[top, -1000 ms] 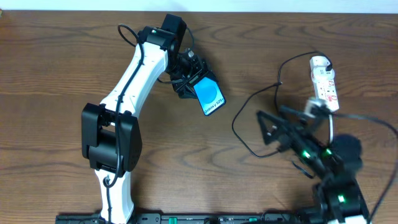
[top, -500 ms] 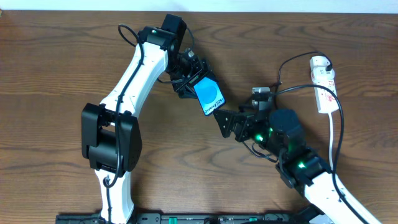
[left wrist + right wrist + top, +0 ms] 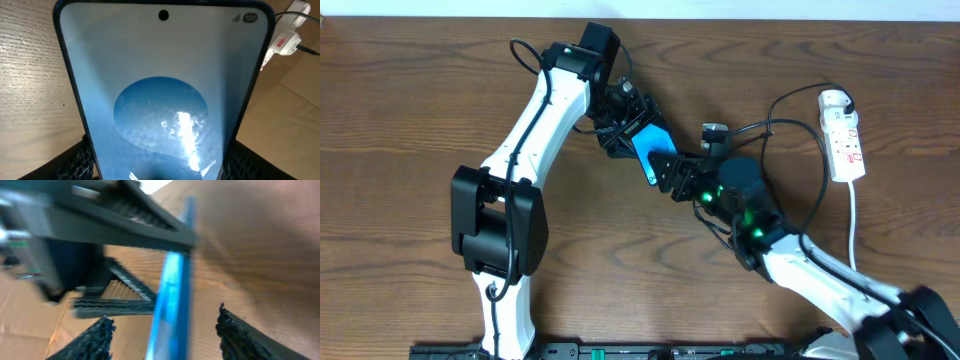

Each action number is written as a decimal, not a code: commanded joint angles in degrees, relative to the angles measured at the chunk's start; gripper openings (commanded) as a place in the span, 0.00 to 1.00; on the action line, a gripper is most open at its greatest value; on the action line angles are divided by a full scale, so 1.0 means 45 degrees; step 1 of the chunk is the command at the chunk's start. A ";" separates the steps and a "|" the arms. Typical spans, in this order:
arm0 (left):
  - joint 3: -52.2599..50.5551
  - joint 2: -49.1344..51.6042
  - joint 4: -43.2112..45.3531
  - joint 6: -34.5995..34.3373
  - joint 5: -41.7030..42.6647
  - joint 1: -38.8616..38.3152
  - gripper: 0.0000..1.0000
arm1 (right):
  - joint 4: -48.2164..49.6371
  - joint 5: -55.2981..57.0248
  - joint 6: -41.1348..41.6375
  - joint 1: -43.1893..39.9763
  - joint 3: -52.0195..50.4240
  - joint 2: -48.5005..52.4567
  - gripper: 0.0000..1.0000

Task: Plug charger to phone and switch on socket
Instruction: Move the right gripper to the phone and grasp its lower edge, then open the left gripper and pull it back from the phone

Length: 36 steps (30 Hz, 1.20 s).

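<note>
At the middle of the wooden table (image 3: 400, 100), both grippers meet at the phone (image 3: 647, 147).
The left gripper (image 3: 632, 130) clamps the phone by its sides, blue screen lit. The right gripper (image 3: 162, 332) has its jaws apart, straddling the phone's near edge. The socket (image 3: 844, 138) lies far right, with the charger (image 3: 773, 104) cable looping just left of it.

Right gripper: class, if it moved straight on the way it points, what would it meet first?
Probably the phone, whose edge stands right ahead of the right gripper; depth is blurred.
</note>
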 commanded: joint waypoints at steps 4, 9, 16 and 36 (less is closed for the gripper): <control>0.0102 -0.0267 -0.0015 0.0068 0.0364 -0.0015 0.62 | 0.0257 0.1209 0.1778 0.0393 0.0155 0.0855 0.54; 0.0102 -0.0267 -0.0015 0.0068 0.0364 -0.0015 0.61 | 0.0996 0.1209 0.1783 0.0408 0.0155 0.0855 0.43; 0.0102 -0.0267 -0.0015 0.0073 0.0364 -0.0015 0.61 | 0.1112 0.1209 0.1880 0.0423 0.0155 0.0855 0.18; 0.0102 -0.1593 -0.2302 0.3764 0.1253 0.2725 0.93 | 0.1098 -0.2657 0.2414 -0.1889 0.0155 0.0554 0.01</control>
